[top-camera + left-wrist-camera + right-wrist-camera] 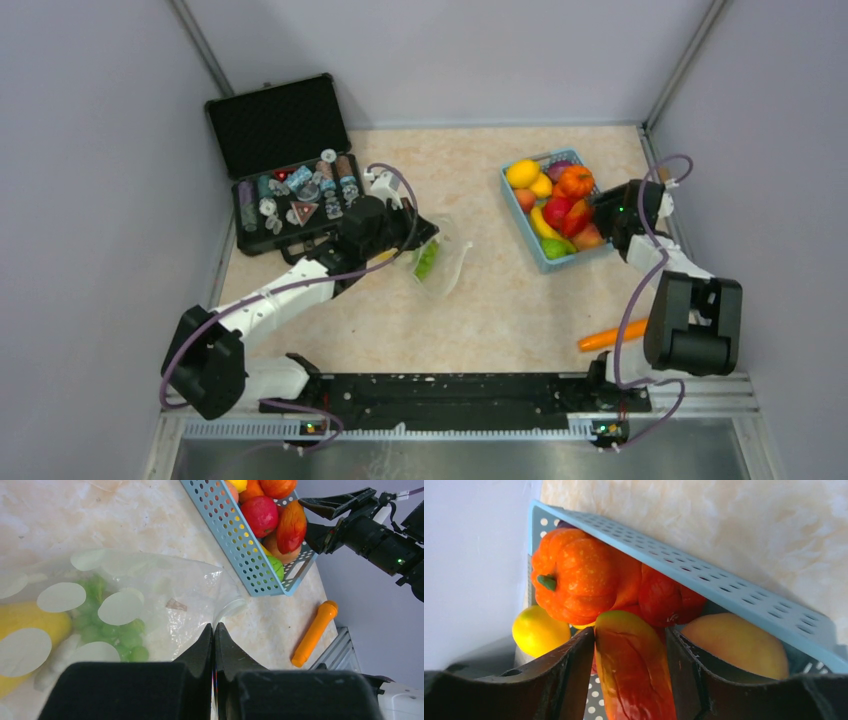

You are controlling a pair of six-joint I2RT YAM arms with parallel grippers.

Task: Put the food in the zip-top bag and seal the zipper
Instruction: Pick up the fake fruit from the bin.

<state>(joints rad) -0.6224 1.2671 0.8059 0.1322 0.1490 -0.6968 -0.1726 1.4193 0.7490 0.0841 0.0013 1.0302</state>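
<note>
- Left arm (290, 290): long, low reach from its base out over the table, ending well left of the light-blue basket (548, 262); left gripper (428, 234) clamped tight, fingertips (200, 647) meeting on a pinch of the zip-top bag (442, 265), that edge held up
- Right arm (690, 310): folded back on itself just right of the basket, wrist turned in over the basket's right wall; right gripper (630, 630) part-spread, one finger pressed to each flank of a red-orange fruit (634, 675) inside the basket
- Pale beige table (480, 320), mottled like marble and matt, under the basket; plain grey walls (100, 150) on three sides, the back one nearest the basket
- Black case (275, 125) far left of the basket, lid raised and foam-lined, small trinkets in its tray
- Basket itself: rectangular hard plastic, walls pierced with rows of round holes; heaped with glossy food
- Zip-top bag left of the basket and apart from it: thin clear film, crumpled, printed with white round dots; inside, a bumpy bunch of green grapes (117, 630) and a smooth yellow piece (30, 625)
- Carrot (610, 337): orange, smooth, tapered; loose on the table, nearer the arm bases than the basket
- Inside the basket, beyond the gripped fruit: ribbed orange pumpkin (579, 580) with a green stem; beside it a round yellow lemon (538, 630), finely dimpled
</note>
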